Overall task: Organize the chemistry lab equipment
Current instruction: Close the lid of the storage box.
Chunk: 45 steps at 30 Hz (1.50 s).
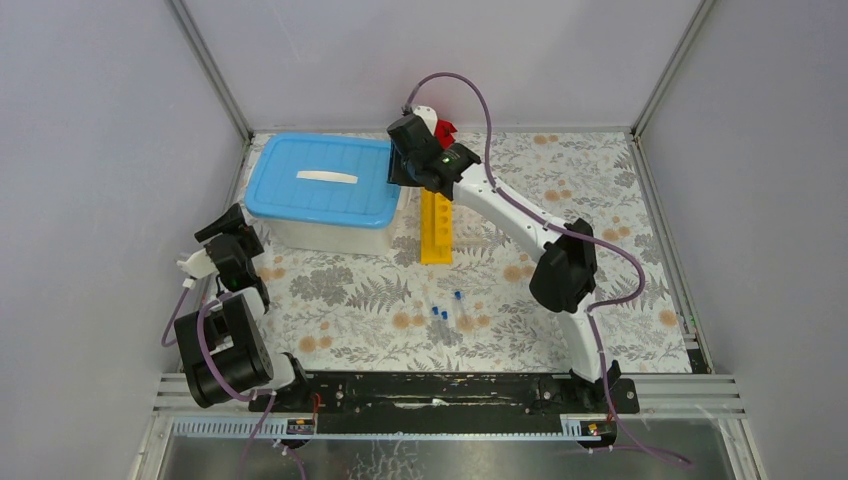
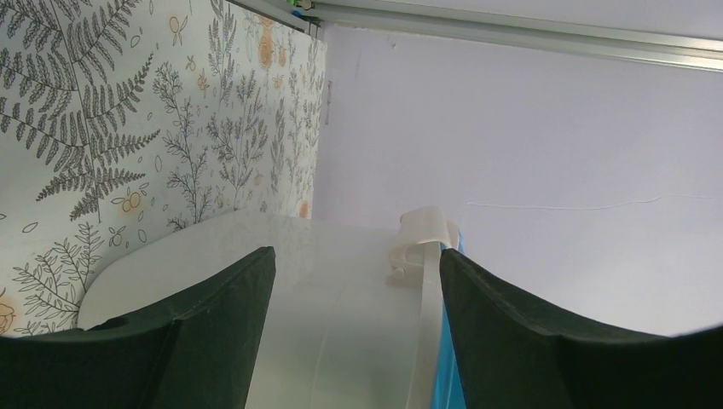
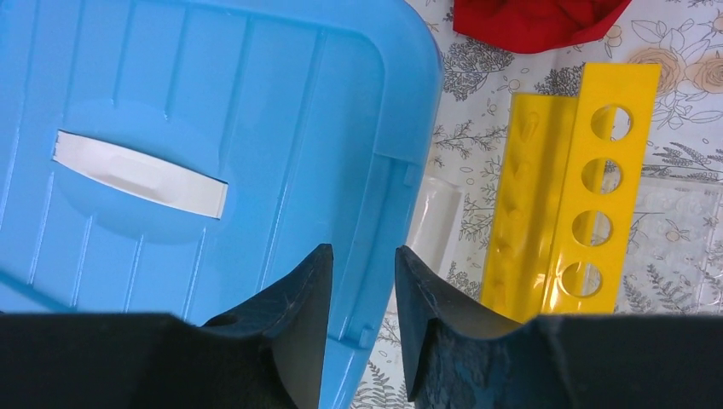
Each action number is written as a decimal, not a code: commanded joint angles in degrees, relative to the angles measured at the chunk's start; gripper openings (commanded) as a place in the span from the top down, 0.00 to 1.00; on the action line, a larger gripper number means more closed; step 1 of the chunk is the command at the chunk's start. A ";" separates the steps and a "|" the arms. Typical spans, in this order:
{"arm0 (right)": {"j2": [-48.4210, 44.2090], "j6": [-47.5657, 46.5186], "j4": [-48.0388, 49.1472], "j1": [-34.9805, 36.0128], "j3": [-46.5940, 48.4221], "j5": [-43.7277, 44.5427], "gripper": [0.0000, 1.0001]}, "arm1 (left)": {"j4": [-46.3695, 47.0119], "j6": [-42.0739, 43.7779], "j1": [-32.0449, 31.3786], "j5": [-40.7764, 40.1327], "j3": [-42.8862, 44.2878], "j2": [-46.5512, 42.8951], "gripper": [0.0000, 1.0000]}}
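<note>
The white tub with the blue lid (image 1: 325, 185) stands at the back left. My right gripper (image 1: 398, 168) hangs over its right edge. In the right wrist view this gripper (image 3: 362, 249) is partly open, its fingers on either side of the blue lid's (image 3: 213, 128) rim. The long yellow holed rack (image 1: 436, 228) (image 3: 588, 187) lies just right of the tub. Small blue-capped tubes (image 1: 441, 312) lie loose mid-table. My left gripper (image 1: 238, 228) (image 2: 358, 250) is open at the tub's left end, facing its white wall (image 2: 341, 307) and latch (image 2: 422, 234).
A red object (image 1: 445, 130) (image 3: 537, 21) lies beyond the rack's far end. A clear textured plastic piece (image 3: 678, 217) lies right of the rack. A white latch (image 3: 433, 221) hangs on the tub's right side. Enclosure walls stand close behind and on both sides.
</note>
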 commanded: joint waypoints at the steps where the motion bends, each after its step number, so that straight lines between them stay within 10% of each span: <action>1: 1.22 -0.94 0.41 -0.64 3.46 -0.76 0.61 | 3.84 1.17 -0.18 0.07 -0.34 0.08 0.22; 45: 11.13 -3.45 1.01 -4.02 14.50 -6.50 0.75 | 9.24 0.38 -0.23 0.64 0.36 4.90 0.22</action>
